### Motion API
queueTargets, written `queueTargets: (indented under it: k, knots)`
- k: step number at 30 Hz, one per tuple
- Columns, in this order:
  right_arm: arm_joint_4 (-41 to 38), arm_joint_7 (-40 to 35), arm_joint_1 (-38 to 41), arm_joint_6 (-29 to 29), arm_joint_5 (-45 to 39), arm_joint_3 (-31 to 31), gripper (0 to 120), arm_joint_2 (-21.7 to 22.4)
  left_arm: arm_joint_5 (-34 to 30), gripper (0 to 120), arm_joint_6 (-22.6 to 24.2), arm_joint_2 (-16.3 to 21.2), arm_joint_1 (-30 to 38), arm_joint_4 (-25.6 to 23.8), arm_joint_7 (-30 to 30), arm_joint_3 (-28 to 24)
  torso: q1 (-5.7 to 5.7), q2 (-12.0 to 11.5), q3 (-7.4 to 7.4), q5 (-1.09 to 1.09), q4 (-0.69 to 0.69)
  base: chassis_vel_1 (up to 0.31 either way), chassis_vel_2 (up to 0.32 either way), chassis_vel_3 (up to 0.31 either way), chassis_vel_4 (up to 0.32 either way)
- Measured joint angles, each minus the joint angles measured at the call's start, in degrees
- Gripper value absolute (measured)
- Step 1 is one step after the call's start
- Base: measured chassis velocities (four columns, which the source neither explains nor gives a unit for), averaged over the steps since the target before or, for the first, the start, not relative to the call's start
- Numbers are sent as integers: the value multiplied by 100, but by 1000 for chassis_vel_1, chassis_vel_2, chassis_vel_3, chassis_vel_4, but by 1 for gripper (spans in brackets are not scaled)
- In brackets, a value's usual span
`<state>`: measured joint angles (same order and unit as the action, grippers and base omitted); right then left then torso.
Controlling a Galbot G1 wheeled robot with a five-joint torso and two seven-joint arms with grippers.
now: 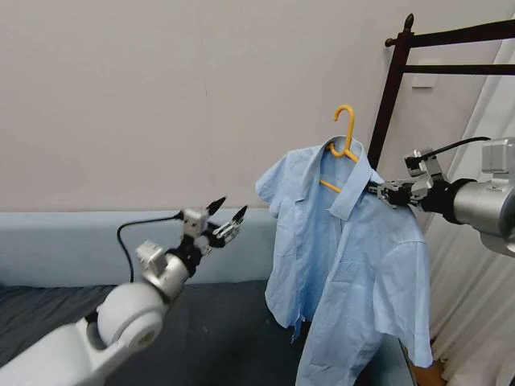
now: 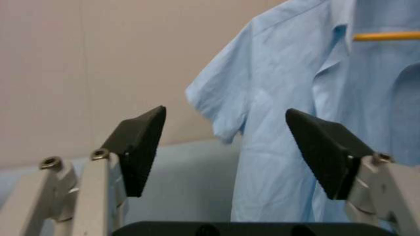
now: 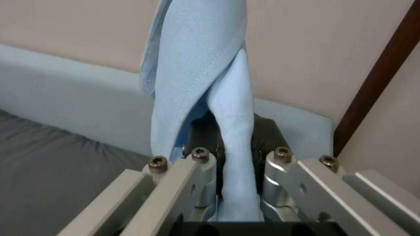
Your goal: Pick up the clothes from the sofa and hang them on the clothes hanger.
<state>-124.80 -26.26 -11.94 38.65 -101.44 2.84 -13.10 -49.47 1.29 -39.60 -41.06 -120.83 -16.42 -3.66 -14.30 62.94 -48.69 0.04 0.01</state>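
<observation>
A light blue short-sleeved shirt [image 1: 354, 273] hangs in the air on a yellow hanger [image 1: 345, 137], held up over the sofa. My right gripper [image 1: 376, 192] comes in from the right and is shut on the shirt's shoulder beside the collar; in the right wrist view the blue fabric [image 3: 229, 128] is pinched between its fingers. My left gripper [image 1: 227, 217] stands open to the left of the shirt, a short way off, touching nothing. Past its two dark fingers [image 2: 141, 147] the left wrist view shows the shirt's sleeve [image 2: 223, 93] and the hanger's bar [image 2: 387, 35].
A dark wooden clothes rack [image 1: 402, 72] rises at the back right, behind the shirt, with a white curtain [image 1: 475, 305] beside it. The sofa has a pale blue backrest [image 1: 72, 245] and a dark grey seat [image 1: 217, 330]. A bare wall is behind.
</observation>
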Motion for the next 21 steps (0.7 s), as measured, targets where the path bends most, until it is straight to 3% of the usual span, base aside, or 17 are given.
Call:
queueTargets:
  k: [3,5,7,8,9,11,18,21]
  knots:
    - [-73,-254,-77,-9,-6,20,7,-44,156,93,-49,-315,-1335,-228,-354,779,0,0,0,2,-1,0,0,0,0]
    - [-109,-397,-98,-10,-30,21,7,-76,257,97,-85,-460,-1693,-264,-421,1065,0,0,0,2,-5,0,0,0,0]
    - [-169,-920,-92,-10,-269,25,7,-183,679,100,-252,-831,-2800,-304,-473,1819,0,0,0,2,-4,0,0,0,0]
    - [-177,-1113,-67,-9,-359,31,7,-223,903,100,-338,-987,-3223,-330,-467,2039,0,0,0,2,-1,0,0,0,0]
    - [-177,-1113,-67,-9,-359,31,7,-223,903,100,-338,-987,-3223,-330,-467,2039,0,0,0,2,-1,0,0,0,0]
    - [-172,-1539,2,-5,-489,49,7,-308,1516,100,-526,-1410,-4080,-421,-384,2418,0,0,0,1,-1,0,0,0,0]
    - [37,-2769,247,245,-599,-112,7,-611,2576,100,-612,-2374,-5280,-639,-202,2600,0,0,0,3,-2,0,0,0,0]
    - [205,-3136,407,294,-605,-238,7,-758,2744,100,-660,-2525,-5371,-643,-193,2582,0,0,0,2,-3,0,0,0,0]
